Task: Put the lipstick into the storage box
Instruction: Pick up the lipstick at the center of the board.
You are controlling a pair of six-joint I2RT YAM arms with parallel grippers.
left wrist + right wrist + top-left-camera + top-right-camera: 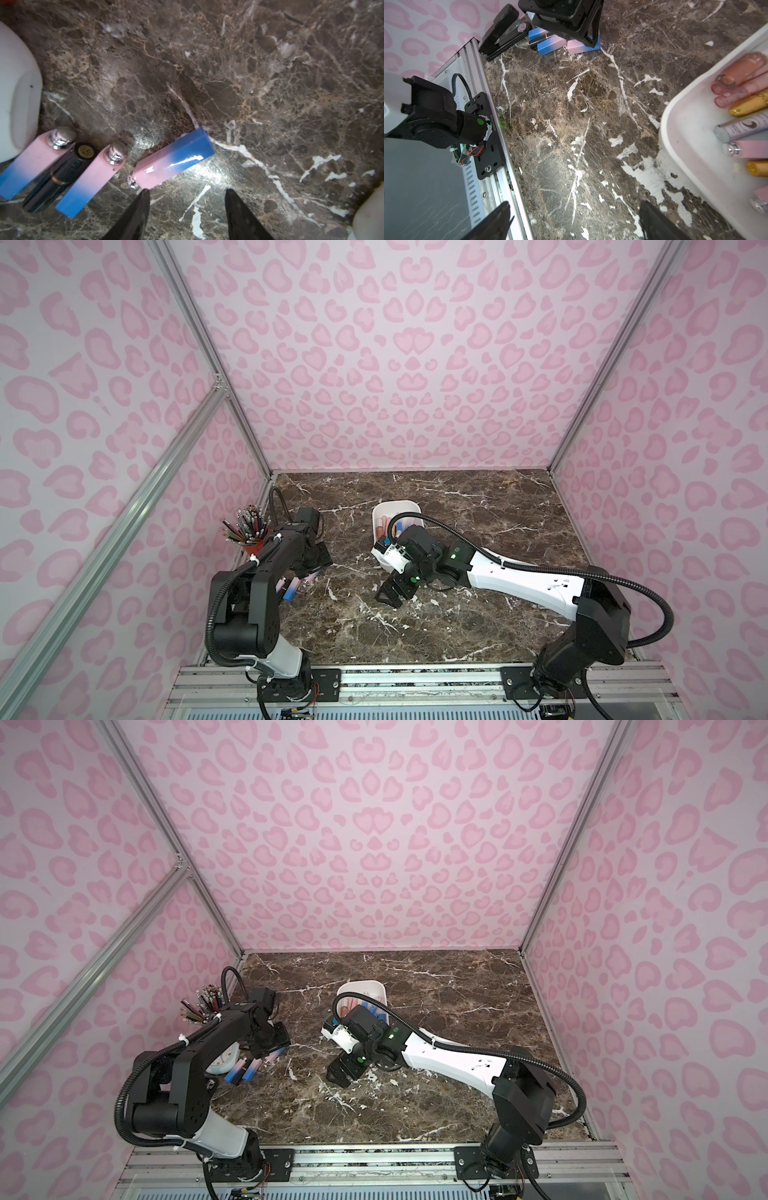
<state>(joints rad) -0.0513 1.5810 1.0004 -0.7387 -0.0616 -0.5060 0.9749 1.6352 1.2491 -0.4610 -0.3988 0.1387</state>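
far left i see a red pencil cup (254,546) against the wall. near it my left hand (187,191) hangs low over the bench (457,614), fingers partly apart with only bare marble between them, gripping nothing. one fingertip (143,199) sits right at the pink end of a pink-and-blue lipstick (172,158) lying flat on the bench. next to that lie a second pink-and-blue tube (91,178), a dark tube (62,168) and a third pink-and-blue tube (31,162), packed side by side. toward the middle my right hand (575,204) hovers over bare marble, fingers spread wide and empty. the white storage box (675,124) lies just beside it, well apart from the lipstick, with several tubes (741,126) lying inside.
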